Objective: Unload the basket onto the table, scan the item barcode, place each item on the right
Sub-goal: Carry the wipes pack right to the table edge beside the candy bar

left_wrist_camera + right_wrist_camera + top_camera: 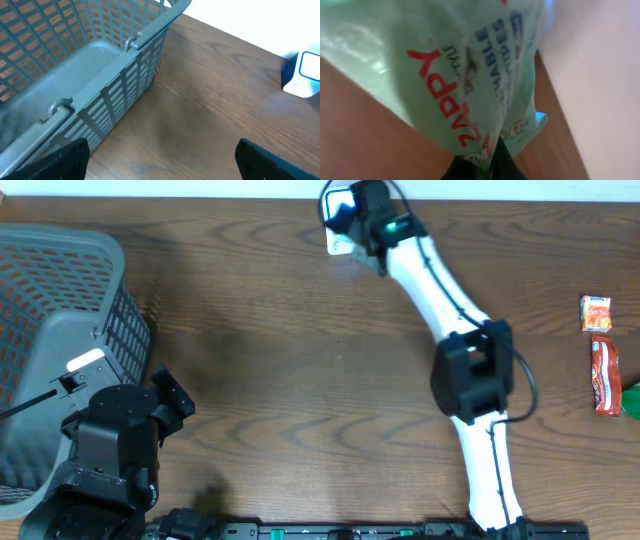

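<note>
A pale green wipes packet point(455, 75) with red "ZAPPY" lettering fills the right wrist view. My right gripper point(487, 156) is shut on the packet's lower edge. Overhead, that gripper point(362, 212) is stretched to the table's far edge, over a small white scanner point(340, 242), and the arm hides the packet. The same scanner point(304, 75) appears white and blue at the right of the left wrist view. No barcode shows. My left gripper point(162, 165) hangs open above bare wood beside the basket, its dark fingers point(65, 160) far apart and empty.
A grey slotted basket point(60, 310) stands at the left edge, its wall point(125, 85) close to my left gripper. At the right edge lie an orange snack packet point(596, 313), a red packet point(606, 375) and a green item point(633, 400).
</note>
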You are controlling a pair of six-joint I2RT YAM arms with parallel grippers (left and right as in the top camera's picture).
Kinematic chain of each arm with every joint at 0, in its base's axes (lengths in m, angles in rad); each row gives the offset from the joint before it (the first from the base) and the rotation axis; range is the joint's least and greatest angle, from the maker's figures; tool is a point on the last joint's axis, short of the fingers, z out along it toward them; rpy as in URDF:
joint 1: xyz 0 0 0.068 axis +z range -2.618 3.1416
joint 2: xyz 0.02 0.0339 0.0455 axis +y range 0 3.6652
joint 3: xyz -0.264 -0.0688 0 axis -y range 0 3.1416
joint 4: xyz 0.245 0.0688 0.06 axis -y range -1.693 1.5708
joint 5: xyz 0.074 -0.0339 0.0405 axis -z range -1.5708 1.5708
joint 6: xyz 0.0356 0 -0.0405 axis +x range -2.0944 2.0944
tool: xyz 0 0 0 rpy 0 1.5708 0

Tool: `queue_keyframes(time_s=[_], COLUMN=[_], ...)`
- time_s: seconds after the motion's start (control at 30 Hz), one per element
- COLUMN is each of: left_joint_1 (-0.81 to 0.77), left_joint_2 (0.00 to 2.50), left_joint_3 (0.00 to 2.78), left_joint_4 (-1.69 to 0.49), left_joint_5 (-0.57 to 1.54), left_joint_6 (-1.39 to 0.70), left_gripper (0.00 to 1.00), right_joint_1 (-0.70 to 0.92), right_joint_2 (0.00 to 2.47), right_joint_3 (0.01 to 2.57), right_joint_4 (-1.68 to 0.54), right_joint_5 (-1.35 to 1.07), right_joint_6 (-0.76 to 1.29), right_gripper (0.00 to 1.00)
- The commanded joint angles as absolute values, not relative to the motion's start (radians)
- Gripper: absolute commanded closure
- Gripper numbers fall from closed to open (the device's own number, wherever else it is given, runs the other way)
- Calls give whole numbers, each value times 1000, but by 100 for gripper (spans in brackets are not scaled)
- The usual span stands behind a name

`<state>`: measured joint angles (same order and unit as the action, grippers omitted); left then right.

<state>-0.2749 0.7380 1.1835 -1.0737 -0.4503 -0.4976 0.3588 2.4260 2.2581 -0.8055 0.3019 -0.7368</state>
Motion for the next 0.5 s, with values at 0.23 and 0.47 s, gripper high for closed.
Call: queue_keyframes(time_s=[0.23,0.47], left_joint_1=[-270,-270], left_joint_2=[737,737], left_joint_3=[1182,1182], left_joint_4=[-1073,-1073], left_joint_5=[-463,-463], left_joint_6=[-499,-499], left_gripper=[7,7], right_joint_1=[15,-217], right_joint_2=[2293,2296], right_joint_3=[2273,2268], right_joint_4=[-1126,-1302], right_joint_5=[559,511], right_joint_6=[-430,-64], right_gripper=[99,99])
